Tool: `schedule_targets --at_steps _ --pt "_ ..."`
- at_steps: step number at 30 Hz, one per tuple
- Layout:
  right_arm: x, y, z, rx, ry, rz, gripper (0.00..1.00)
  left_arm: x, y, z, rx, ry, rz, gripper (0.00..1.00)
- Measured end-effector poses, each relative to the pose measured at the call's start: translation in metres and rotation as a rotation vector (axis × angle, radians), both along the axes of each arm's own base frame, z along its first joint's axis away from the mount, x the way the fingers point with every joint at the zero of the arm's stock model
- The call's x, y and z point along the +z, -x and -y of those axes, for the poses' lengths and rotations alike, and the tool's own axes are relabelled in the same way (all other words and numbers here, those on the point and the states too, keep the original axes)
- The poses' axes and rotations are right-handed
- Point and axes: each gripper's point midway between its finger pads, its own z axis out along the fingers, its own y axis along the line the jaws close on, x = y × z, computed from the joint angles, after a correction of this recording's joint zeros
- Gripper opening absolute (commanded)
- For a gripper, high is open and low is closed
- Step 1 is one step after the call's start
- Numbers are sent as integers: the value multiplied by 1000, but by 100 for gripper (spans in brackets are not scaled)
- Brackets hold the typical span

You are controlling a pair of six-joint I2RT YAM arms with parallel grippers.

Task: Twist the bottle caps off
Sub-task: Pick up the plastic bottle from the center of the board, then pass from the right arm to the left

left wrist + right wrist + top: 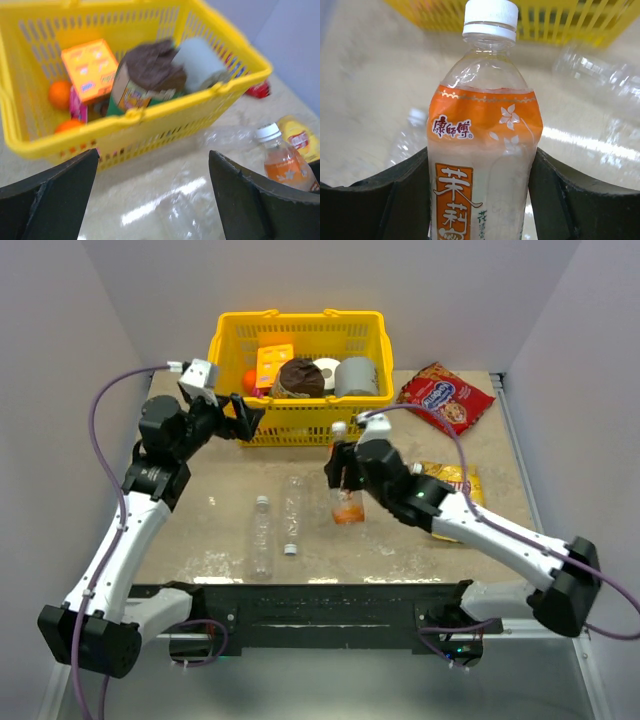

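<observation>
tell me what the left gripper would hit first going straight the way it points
Probably the yellow basket, at its near wall: the open left gripper faces it squarely, with nothing visible between, though depth is unclear.

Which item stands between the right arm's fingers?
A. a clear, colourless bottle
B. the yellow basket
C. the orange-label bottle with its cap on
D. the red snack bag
C: the right wrist view shows the orange-label bottle upright between the right arm's fingers, which press on both its sides, with the white cap on its neck.
</observation>
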Motion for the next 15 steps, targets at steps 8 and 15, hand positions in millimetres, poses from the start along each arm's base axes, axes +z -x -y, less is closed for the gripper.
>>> schedule_targets --at_steps 8,15 --pt "131 -42 22 25 -316 286 49 133 45 75 -519 314 334 98" --pt "170 -56 -10 184 -506 405 47 79 62 103 -753 395 173 99"
